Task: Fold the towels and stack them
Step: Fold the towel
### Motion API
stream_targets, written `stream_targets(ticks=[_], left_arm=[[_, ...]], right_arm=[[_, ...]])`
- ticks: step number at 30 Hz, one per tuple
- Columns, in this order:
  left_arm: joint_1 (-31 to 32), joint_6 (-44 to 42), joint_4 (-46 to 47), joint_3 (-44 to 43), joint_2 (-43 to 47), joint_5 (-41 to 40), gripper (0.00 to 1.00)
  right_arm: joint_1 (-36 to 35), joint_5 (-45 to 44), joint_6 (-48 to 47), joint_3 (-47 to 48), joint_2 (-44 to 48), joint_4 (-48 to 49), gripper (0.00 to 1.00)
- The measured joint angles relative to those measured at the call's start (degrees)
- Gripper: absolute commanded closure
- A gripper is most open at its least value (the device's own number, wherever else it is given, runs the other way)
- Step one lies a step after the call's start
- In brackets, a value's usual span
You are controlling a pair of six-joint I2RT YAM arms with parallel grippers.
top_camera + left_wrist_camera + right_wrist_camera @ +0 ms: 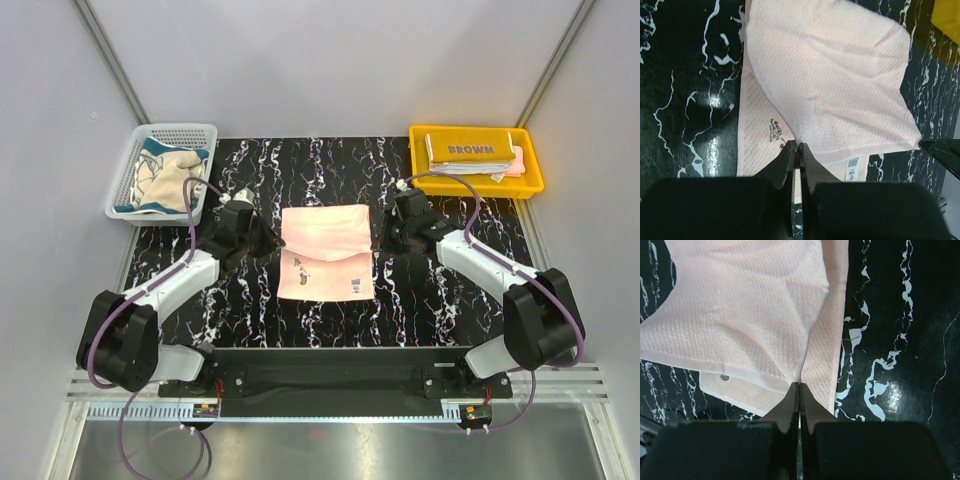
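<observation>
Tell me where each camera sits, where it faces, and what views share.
Top external: above and behind the bases, looking down at the table; both arms show.
Left wrist: on that arm, looking past the left gripper, shut on the pink towel.
Right wrist: same, right gripper pinching the opposite edge.
Shared: the pink towel.

Bare mat nearside of pink towel, mesh basket far-left, yellow tray far-right

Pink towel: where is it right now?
In the top view, the pink towel lies mid-table on the black marbled mat, partly folded, its side edges pinched by the left claw and right claw.
</observation>
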State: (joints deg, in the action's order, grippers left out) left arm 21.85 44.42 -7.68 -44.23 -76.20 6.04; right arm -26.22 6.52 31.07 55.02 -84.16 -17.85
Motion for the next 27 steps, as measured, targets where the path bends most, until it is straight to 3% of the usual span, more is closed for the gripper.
stream_targets(ticks=[8,27], left_arm=[[0.8,0.0,0.1,3.9,0.5,0.0,1.0],[1.7,0.1,-0.5,7.6,5.9,0.0,1.0]], right_arm=[[-0.7,0.1,0.7,-5.1,0.0,0.5,1.0],[-1.7,0.0,0.7,-6.8,2.3,0.9,1.0]])
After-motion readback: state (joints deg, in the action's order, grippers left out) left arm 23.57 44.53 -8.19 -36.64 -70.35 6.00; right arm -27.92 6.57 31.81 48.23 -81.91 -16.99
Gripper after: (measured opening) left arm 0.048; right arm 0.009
